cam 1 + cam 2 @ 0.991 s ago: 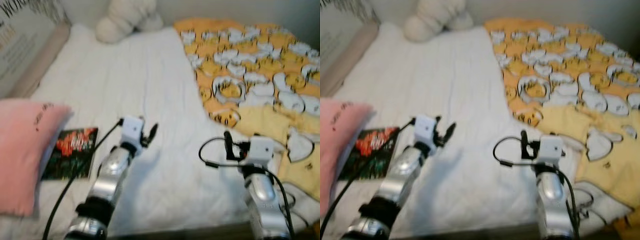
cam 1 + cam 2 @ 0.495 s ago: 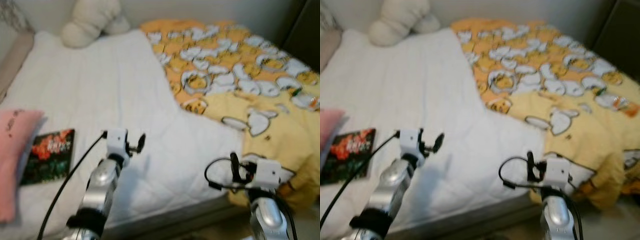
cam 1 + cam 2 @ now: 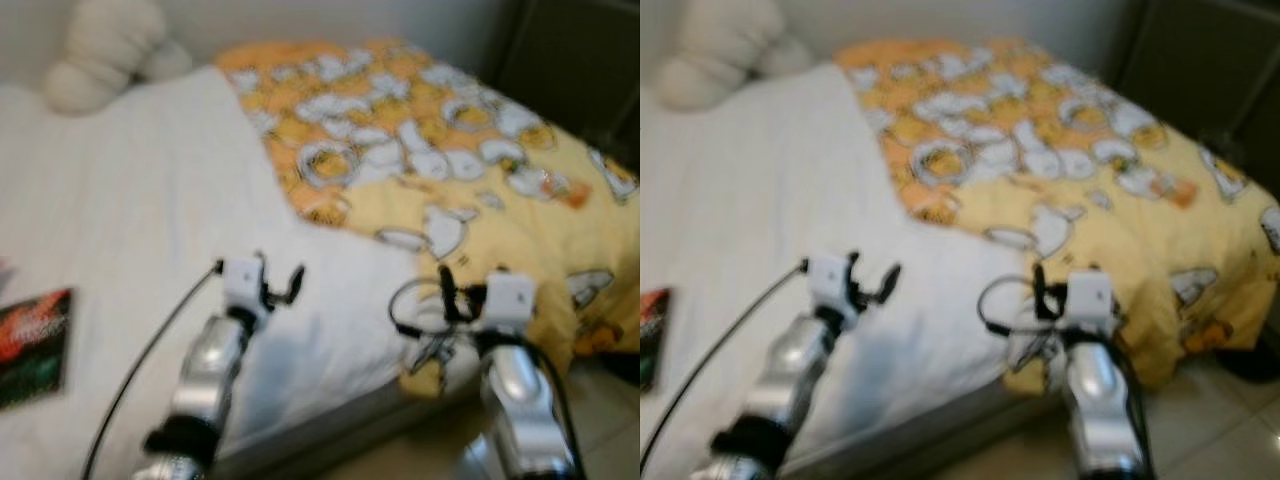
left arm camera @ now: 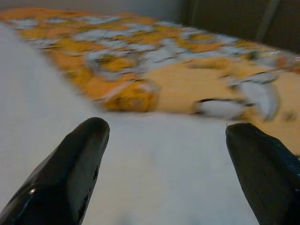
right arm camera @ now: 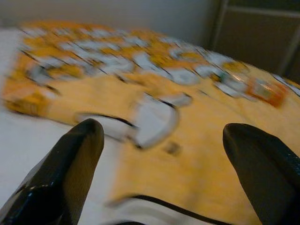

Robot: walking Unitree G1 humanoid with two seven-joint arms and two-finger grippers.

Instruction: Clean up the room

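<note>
A bed with a white sheet point(image 3: 130, 190) lies in front of me, and a rumpled yellow blanket with a white cartoon print point(image 3: 440, 150) covers its right half. A dark book with a red cover picture point(image 3: 35, 345) lies on the sheet at the far left. Over the sheet near the bed's front edge, my left gripper point(image 3: 282, 284) is open and holds nothing; its wrist view point(image 4: 165, 127) looks at the blanket's edge. My right gripper point(image 3: 455, 295) hovers over the blanket's hanging corner, open and empty point(image 5: 161, 126). A small orange thing point(image 5: 267, 91) lies on the blanket.
A white plush toy point(image 3: 105, 50) sits at the head of the bed by the wall. Dark furniture point(image 3: 580, 60) stands to the right of the bed. Pale tiled floor point(image 3: 610, 420) shows at the lower right. The pictures are blurred.
The whole view has swung to the right: the pink pillow has left the picture, the book has slid to the left edge, and dark furniture and floor have come in. Both grippers stay open.
</note>
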